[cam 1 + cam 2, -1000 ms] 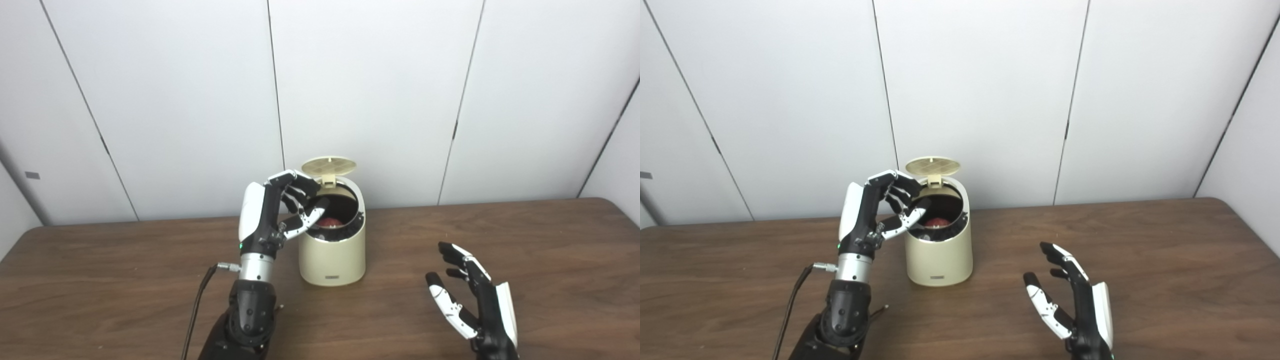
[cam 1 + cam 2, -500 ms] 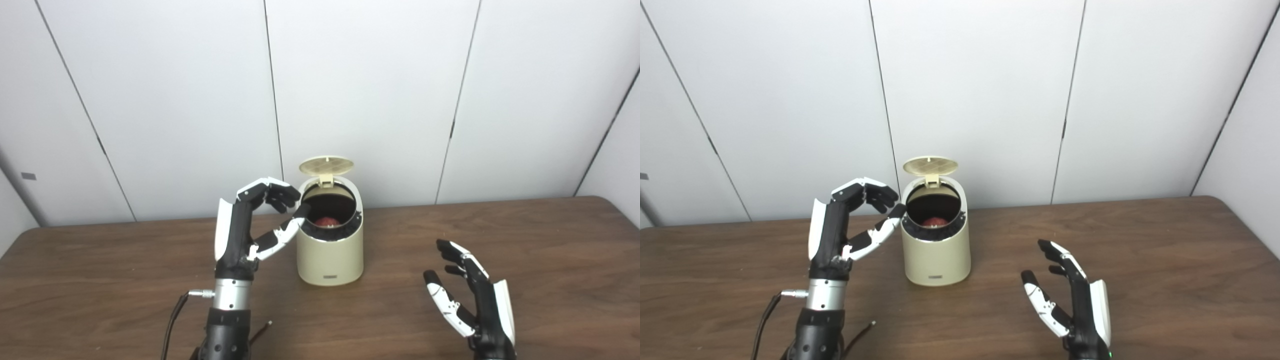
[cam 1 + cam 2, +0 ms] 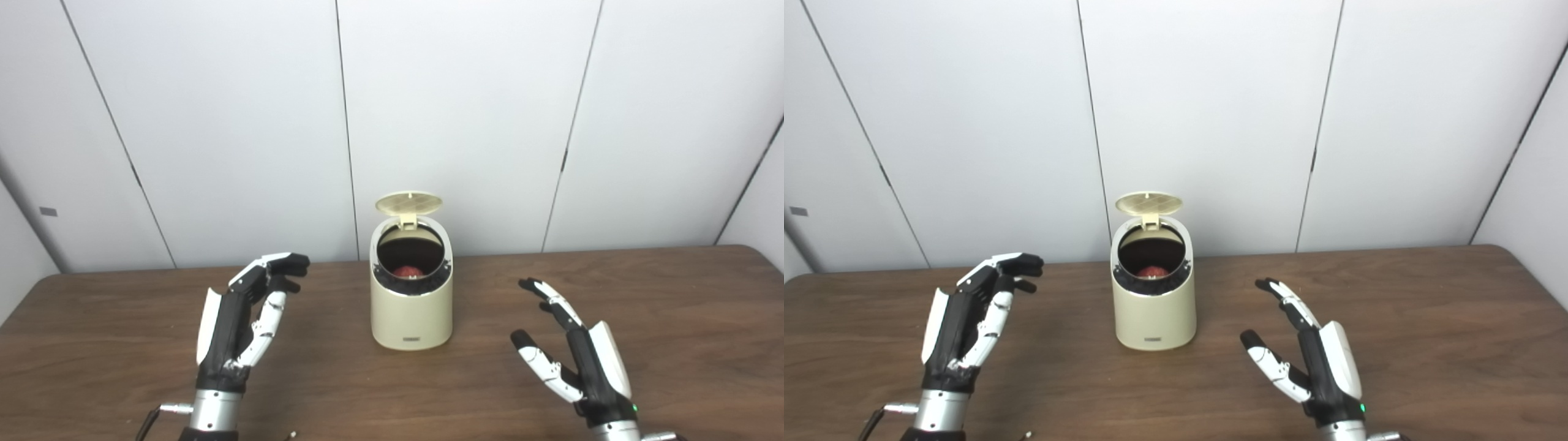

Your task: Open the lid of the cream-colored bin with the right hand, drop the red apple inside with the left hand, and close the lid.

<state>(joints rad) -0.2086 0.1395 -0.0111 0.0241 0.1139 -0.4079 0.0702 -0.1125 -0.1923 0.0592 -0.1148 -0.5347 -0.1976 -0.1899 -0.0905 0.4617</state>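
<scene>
Left hand [image 3: 236,331] withdrew from bin [image 3: 411,306]; lid [image 3: 408,203] stands open.

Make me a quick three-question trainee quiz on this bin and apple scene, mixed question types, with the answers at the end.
1. True or false: the lid of the cream-colored bin is shut.
2. Where is the red apple? A) on the table B) inside the bin C) in the left hand
3. Fill in: the left hand and the right hand both hold ____.

Key: 1 false; 2 B; 3 nothing.
</scene>
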